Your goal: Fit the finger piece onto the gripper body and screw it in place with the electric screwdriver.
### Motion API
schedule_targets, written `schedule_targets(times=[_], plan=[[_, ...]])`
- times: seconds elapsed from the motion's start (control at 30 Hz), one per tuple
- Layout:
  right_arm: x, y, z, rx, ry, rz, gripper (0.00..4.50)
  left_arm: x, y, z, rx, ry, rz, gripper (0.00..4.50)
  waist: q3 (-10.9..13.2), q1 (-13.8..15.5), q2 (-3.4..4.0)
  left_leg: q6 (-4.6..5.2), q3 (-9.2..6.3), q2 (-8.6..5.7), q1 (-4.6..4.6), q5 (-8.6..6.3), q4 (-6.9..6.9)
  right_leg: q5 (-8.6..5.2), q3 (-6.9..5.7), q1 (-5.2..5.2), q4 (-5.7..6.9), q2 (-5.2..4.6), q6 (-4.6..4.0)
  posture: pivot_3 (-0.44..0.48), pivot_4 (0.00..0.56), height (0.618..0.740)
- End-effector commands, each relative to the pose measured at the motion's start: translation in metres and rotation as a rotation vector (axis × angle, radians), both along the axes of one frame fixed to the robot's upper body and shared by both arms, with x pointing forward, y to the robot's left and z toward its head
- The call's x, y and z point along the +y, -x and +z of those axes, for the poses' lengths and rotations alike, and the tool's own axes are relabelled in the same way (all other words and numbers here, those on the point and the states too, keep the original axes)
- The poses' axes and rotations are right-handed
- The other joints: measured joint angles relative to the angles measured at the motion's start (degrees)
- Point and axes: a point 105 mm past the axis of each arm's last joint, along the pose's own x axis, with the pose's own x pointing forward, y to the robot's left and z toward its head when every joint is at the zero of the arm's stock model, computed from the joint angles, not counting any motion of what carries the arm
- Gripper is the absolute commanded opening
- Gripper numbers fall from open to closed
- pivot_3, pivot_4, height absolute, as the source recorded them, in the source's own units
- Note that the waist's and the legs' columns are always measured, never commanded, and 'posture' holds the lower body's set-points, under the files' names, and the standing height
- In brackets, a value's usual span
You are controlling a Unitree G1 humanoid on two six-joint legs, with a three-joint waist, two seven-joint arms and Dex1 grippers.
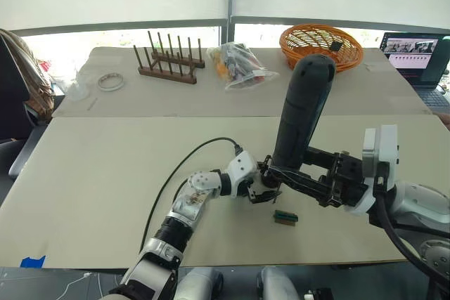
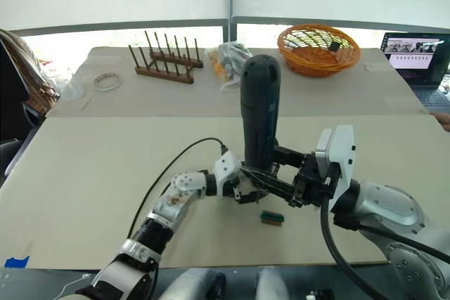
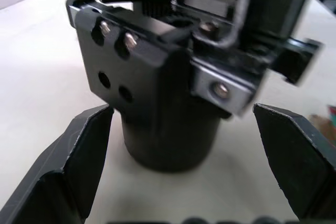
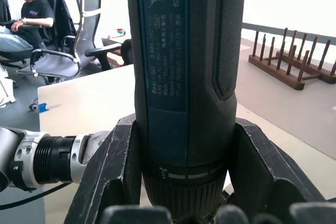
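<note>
**Driver upright over the body, one slip from trouble**

The right hand (image 2: 281, 184) is clamped on the screwdriver (image 2: 260, 114), a fat matte black cylinder with a textured grip panel, standing nearly upright over the gripper body (image 3: 163, 103). The left hand (image 1: 264, 186) sits with its fingers spread either side of that body's round base, not pinching it. If the bit bites, the unheld body could spin or tip (smooth desk (image 1: 105, 173), hard plastic). The body is blocky black with small bright screws. I cannot pick out the finger piece. A small green part (image 1: 285, 217) lies just beside the body.
</note>
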Motion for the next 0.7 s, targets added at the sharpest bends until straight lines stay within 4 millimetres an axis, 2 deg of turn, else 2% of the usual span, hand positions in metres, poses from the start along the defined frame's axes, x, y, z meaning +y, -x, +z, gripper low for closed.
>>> schedule_targets(times=[0.03, 0.17, 0.43, 0.53, 0.63, 0.7], plan=[[0.003, 0.003, 0.016, -0.075, -0.015, 0.028, 1.91, 0.003, -0.002, 0.005, -0.039, -0.014, 0.024, 4.5, 0.0, 0.0, 0.0, 0.0, 0.0, 0.0, 0.01, 0.0, -0.01, 0.0, 0.0, 0.0, 0.0, 0.0, 0.0, 0.0, 0.15, 0.74], [0.007, 0.0, 0.024, -0.105, -0.004, 0.04, 1.91, 0.012, -0.01, 0.005, -0.055, -0.03, 0.051, 4.5, 0.0, 0.0, 0.0, 0.0, 0.01, 0.0, 0.03, 0.0, -0.05, 0.0, -0.01, 0.0, -0.01, 0.0, 0.0, 0.0, 0.15, 0.74], [0.012, -0.013, 0.038, -0.15, 0.007, 0.008, 1.91, 0.01, -0.006, 0.006, -0.059, -0.012, 0.025, 4.5, 0.0, 0.2, 0.0, 0.0, 0.01, -0.04, 0.0, 0.0, -0.05, 0.0, -0.04, 0.0, -0.04, -0.03, 0.0, 0.0, 0.15, 0.74], [0.012, -0.016, 0.039, -0.16, 0.022, 0.002, 1.91, 0.009, -0.003, 0.007, -0.064, -0.005, 0.003, 3.69, 0.0, 0.1, 0.0, 0.0, 0.01, -0.04, 0.0, 0.0, -0.06, 0.0, -0.03, -0.01, -0.04, -0.04, 0.0, 0.0, 0.15, 0.74], [0.012, -0.019, 0.04, -0.173, 0.036, -0.007, 1.91, 0.007, -0.001, 0.007, -0.07, -0.01, -0.016, 2.25, 0.0, 0.1, 0.0, 0.0, 0.01, -0.04, 0.0, 0.0, -0.05, 0.0, -0.02, -0.01, -0.03, -0.06, 0.0, 0.0, 0.15, 0.74], [0.013, -0.02, 0.04, -0.181, 0.046, -0.008, 1.91, 0.005, 0.0, 0.006, -0.073, -0.014, -0.02, 2.24, 0.0, 0.1, 0.0, 0.0, 0.01, -0.04, 0.0, 0.0, -0.05, 0.0, -0.02, -0.02, -0.03, -0.06, 0.0, 0.0, 0.15, 0.74]])
